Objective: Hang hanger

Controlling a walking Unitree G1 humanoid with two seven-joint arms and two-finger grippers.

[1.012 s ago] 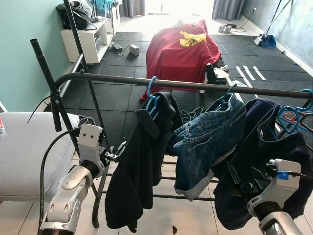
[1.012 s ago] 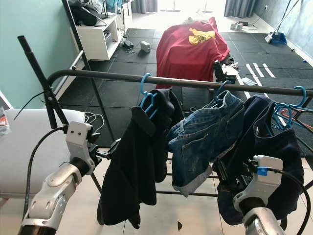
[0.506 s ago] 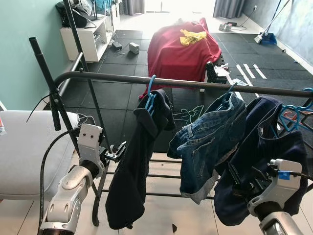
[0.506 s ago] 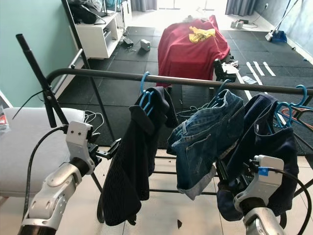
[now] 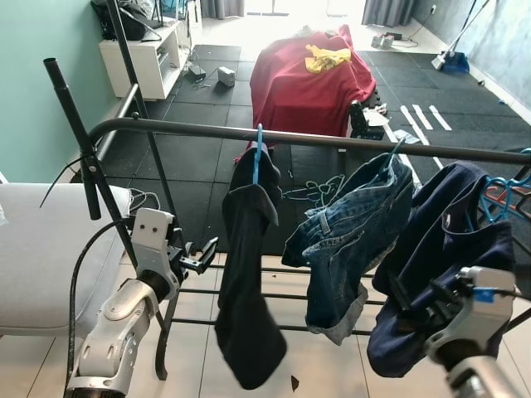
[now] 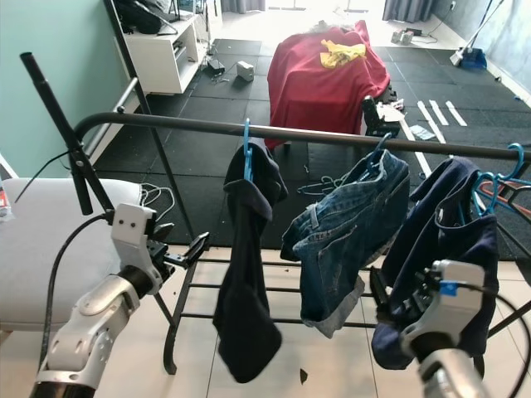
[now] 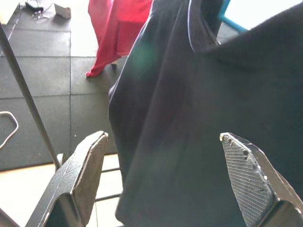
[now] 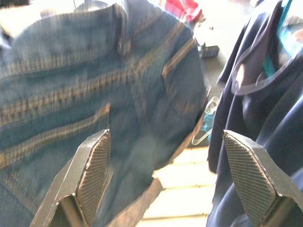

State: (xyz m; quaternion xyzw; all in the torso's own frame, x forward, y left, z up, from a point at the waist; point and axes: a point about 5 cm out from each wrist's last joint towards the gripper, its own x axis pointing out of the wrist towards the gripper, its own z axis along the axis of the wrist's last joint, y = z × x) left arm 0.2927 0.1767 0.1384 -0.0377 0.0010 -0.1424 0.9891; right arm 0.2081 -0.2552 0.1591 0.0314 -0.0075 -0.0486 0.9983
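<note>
Just beyond the left gripper [image 5: 202, 253], a black garment [image 5: 247, 274] is seen hanging on a light blue plastic hanger [image 5: 258, 155], whose hook is over the dark metal rail [image 5: 332, 141] of the clothes rack. The garment is turned nearly edge-on to the head camera. The left gripper's fingers [image 7: 87, 177] are spread wide, with nothing held between them; in the left wrist view the black cloth lies directly ahead of the fingers and apart from them.

On the far side of the black garment from that gripper, a pair of blue denim shorts [image 5: 353, 236] hangs on its own blue hanger, and beside it a dark navy garment [image 5: 440, 265] hangs from further blue hangers [image 5: 506, 195]. The right gripper [image 5: 419, 298] is held low, between the denim and the navy cloth, its fingers [image 8: 92, 170] likewise spread wide and empty.

As far as can be judged, the hanging itself is done: the hanger is borne by the rail and is gripped by neither hand. What is left appears to be drawing the arms clear of the rack.
</note>
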